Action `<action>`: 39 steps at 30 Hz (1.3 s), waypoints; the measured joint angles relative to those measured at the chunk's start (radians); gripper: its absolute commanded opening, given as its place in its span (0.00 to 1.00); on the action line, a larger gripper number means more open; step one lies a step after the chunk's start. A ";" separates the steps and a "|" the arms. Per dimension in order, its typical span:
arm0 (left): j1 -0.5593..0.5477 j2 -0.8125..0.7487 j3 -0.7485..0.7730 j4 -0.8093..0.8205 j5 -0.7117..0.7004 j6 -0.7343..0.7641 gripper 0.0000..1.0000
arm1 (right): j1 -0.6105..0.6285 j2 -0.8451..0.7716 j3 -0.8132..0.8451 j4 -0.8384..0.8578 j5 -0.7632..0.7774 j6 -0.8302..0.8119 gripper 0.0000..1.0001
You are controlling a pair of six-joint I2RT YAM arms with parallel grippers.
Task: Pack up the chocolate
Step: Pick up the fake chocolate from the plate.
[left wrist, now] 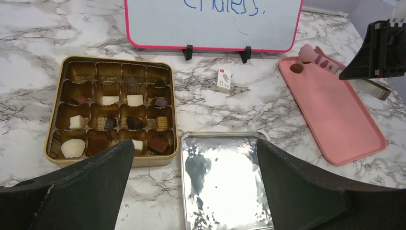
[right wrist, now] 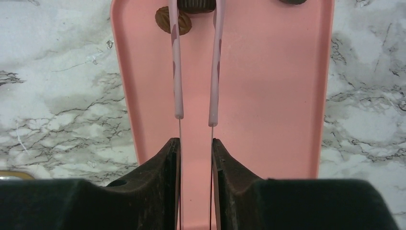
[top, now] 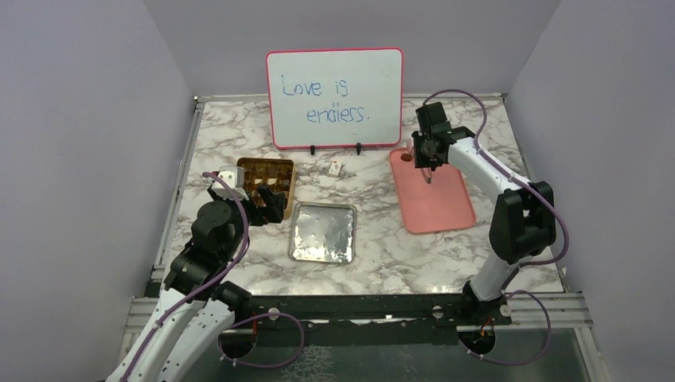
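A gold tin (left wrist: 53, 111) with several dark, brown and cream chocolate pieces (left wrist: 135, 100) in its cups stands at the left, also in the top view (top: 290, 177). My left gripper (left wrist: 194, 143) is open and empty, hovering over the near edge of the tin and the silver lid (left wrist: 225, 182); from above it (top: 267, 199) covers the tin's near side. My right gripper (right wrist: 195, 141) is shut on pink-tipped tongs (right wrist: 177, 72) over the pink tray (right wrist: 268, 96). The tong tips straddle a dark chocolate (right wrist: 195, 5) at the tray's far end. A round brown piece (right wrist: 165, 19) lies beside it.
A whiteboard (top: 334, 99) on small feet stands at the back. A small white card (top: 335, 168) lies in front of it. The silver lid (top: 322, 232) lies between the tin and the pink tray (top: 438, 203). Grey walls enclose the table.
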 measured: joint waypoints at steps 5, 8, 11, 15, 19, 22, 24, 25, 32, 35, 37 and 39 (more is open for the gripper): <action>0.000 0.000 0.000 0.000 0.000 0.000 0.99 | 0.000 -0.067 -0.014 -0.017 0.000 0.007 0.30; 0.000 -0.002 0.000 0.000 0.000 0.000 0.99 | 0.000 -0.098 -0.027 -0.022 0.000 0.008 0.30; 0.000 -0.006 0.000 0.000 -0.001 0.000 0.99 | 0.000 -0.121 -0.043 -0.031 -0.008 0.007 0.30; 0.000 -0.007 0.000 0.005 -0.003 0.006 0.99 | 0.000 -0.167 -0.080 -0.039 -0.049 0.006 0.30; 0.000 -0.012 0.000 0.006 -0.006 0.010 0.99 | 0.000 -0.239 -0.121 -0.035 -0.118 0.007 0.30; 0.000 -0.028 0.000 0.006 -0.021 0.011 0.99 | 0.003 -0.289 -0.141 -0.026 -0.177 0.011 0.30; 0.000 -0.040 0.000 0.007 -0.031 0.012 0.99 | 0.016 -0.307 -0.145 -0.014 -0.207 0.020 0.30; 0.000 -0.045 0.000 0.008 -0.034 0.013 0.99 | 0.026 -0.311 -0.145 -0.006 -0.215 0.028 0.30; 0.000 -0.084 0.000 0.013 -0.068 0.013 0.99 | 0.183 -0.305 -0.142 0.043 -0.257 0.073 0.29; 0.000 -0.109 0.000 0.014 -0.087 0.013 0.99 | 0.275 -0.270 -0.111 0.066 -0.258 0.096 0.29; 0.000 -0.129 0.000 0.014 -0.106 0.013 0.99 | 0.345 -0.223 -0.063 0.076 -0.253 0.109 0.29; 0.000 -0.150 0.000 0.014 -0.126 0.013 0.99 | 0.405 -0.166 -0.003 0.084 -0.246 0.117 0.30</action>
